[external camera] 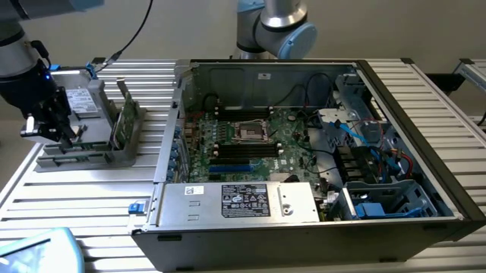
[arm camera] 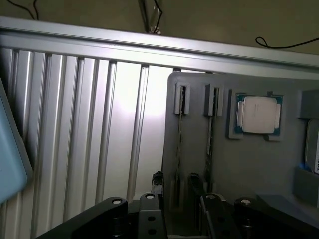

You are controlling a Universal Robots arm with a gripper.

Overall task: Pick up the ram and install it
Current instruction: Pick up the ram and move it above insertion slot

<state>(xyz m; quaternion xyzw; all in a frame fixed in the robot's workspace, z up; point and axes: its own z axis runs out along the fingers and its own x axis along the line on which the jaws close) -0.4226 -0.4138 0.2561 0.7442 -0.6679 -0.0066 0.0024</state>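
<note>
The ribbed aluminium table [external camera: 91,199] carries an open computer case [external camera: 425,114], whose side wall rises just beside a grey parts tray [external camera: 83,162] on the exterior view's left. Bare slats lie open in front of the tray, and its outer edge sits near the table's rail. In the tray a broad green card [external camera: 125,122] stands upright and a square processor [arm camera: 256,115] lies flat. The ram [arm camera: 178,139] stands on edge in the slot nearest the bare slats, with a second stick [arm camera: 209,139] in the next slot. The gripper [arm camera: 175,183] hangs over the tray with its fingers [arm camera: 157,185] parted, one on each side of the ram and not clamped on it.
</note>
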